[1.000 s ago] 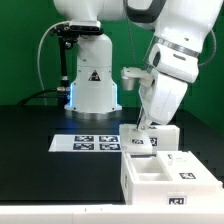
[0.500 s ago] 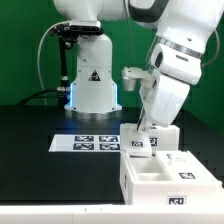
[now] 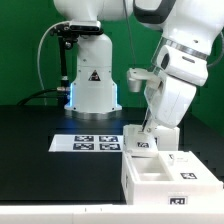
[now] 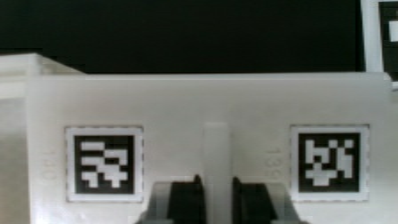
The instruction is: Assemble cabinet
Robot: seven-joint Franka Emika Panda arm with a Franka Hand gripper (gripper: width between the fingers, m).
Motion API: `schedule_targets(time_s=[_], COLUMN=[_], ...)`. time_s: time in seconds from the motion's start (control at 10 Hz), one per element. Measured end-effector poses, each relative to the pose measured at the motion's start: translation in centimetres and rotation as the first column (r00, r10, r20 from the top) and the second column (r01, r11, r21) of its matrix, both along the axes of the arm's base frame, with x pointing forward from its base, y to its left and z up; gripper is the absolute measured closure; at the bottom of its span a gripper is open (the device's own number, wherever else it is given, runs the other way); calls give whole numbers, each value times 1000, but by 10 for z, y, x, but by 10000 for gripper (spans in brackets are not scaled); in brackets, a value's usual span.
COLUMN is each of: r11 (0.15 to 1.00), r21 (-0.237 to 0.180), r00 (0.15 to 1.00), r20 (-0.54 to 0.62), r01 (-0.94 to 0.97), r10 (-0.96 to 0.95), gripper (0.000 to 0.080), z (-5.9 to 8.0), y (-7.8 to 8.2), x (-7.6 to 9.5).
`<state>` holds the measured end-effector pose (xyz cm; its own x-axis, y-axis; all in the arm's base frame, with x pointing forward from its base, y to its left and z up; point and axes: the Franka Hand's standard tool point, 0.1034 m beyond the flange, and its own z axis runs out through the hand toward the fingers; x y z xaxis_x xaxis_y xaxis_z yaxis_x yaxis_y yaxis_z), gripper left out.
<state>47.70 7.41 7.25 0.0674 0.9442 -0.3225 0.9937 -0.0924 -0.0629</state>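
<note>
— At the exterior view's right, why did the open cabinet box (image 3: pixel 150 188) sit hollow side up?
— Probably to receive the nearly flat-lying cabinet panel (image 3: pixel 165 137) just behind it. The gripper (image 3: pixel 148 125) sat over the middle of that panel's face, jaws almost shut, seemingly pinching a thin rib to steer it.
— Any writing?
— None readable. The robot base (image 3: pixel 92 100) bore a triangle sticker (image 3: pixel 92 78), and the panel carried square tags (image 4: pixel 103 160) in black-and-white patterns.
</note>
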Motion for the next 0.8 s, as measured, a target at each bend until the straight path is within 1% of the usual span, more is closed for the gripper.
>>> schedule_targets(time_s=[0.6, 0.8], r11=[1000, 1000], r21=[-6, -8], r00=[1000, 1000], r20=[-17, -21], r01=[13, 15], r10=[-13, -16], gripper=[733, 733], z=[2, -2], y=[-9, -11], x=[1, 2])
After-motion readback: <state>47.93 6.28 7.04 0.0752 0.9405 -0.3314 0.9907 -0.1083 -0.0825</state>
